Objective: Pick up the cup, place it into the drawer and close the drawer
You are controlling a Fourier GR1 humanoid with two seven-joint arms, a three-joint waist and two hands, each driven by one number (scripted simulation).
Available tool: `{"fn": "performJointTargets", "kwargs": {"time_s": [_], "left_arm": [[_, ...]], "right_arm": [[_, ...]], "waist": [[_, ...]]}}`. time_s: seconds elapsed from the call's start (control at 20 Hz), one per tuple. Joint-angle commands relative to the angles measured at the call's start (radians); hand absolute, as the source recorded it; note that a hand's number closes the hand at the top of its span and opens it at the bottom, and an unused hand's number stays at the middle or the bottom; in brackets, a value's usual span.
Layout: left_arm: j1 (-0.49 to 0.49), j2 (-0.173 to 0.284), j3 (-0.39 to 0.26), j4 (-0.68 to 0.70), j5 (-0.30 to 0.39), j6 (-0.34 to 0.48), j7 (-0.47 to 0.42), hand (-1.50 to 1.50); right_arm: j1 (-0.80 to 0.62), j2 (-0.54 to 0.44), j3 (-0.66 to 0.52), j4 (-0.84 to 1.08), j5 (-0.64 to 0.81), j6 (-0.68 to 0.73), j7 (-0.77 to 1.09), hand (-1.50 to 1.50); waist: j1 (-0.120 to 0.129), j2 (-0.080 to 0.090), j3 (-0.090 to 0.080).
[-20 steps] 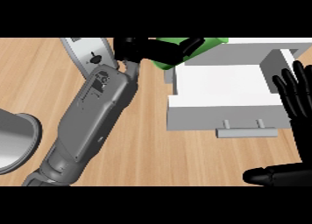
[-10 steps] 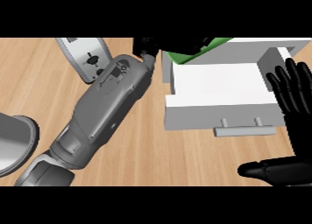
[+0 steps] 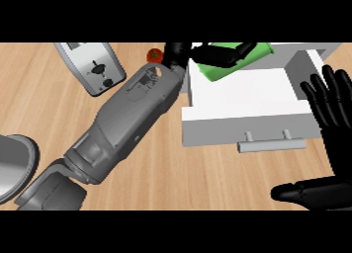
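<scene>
My left hand (image 3: 208,53) is curled round the green cup (image 3: 230,65), which tilts over the far left corner of the open white drawer (image 3: 244,94). Black fingers hide part of the cup's top. The drawer is pulled out toward me, its grey handle (image 3: 272,145) at the front. My left forearm (image 3: 124,123) runs diagonally up from the lower left. At the right edge my right hand (image 3: 338,123) stays open, fingers pointing up beside the drawer's right wall, thumb low at the bottom right.
A grey toaster-like appliance (image 3: 95,66) lies on the wooden counter (image 3: 33,99) at the upper left. A small orange-red object (image 3: 154,54) shows just behind the left wrist. A grey round pot or bowl (image 3: 7,168) sits at the lower left edge.
My left hand has carried the green cup rightward, from beside the drawer's left wall to over its far left corner. The right hand has barely moved.
</scene>
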Motion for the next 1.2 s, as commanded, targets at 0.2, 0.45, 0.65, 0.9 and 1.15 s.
{"fn": "performJointTargets", "kwargs": {"time_s": [0.2,0.45,0.65,0.9,1.15], "left_arm": [[-0.044,0.000,-0.118,0.097,0.081,0.029,-0.045,1.50],[-0.069,0.000,-0.223,0.139,0.070,0.077,0.027,1.50],[-0.053,0.000,-0.255,0.164,0.081,0.083,0.004,-1.50],[-0.076,0.000,-0.247,0.103,0.161,0.086,0.000,-1.50],[-0.058,0.000,-0.193,0.057,0.239,0.052,-0.121,-1.50]], "right_arm": [[-0.027,0.006,0.015,0.023,0.001,0.005,-0.008,-1.50],[-0.040,0.001,0.038,0.017,0.008,0.016,0.005,-1.50],[-0.061,0.003,0.027,-0.020,-0.032,0.008,0.043,-1.50],[-0.100,0.003,-0.013,0.032,-0.072,0.009,0.022,-1.50],[-0.039,0.011,0.006,-0.018,-0.119,0.030,0.054,-1.50]], "waist": [[-0.024,0.007,0.000],[-0.047,0.012,0.001],[-0.059,0.015,0.001],[-0.052,0.014,0.001],[-0.029,0.004,0.000]]}}
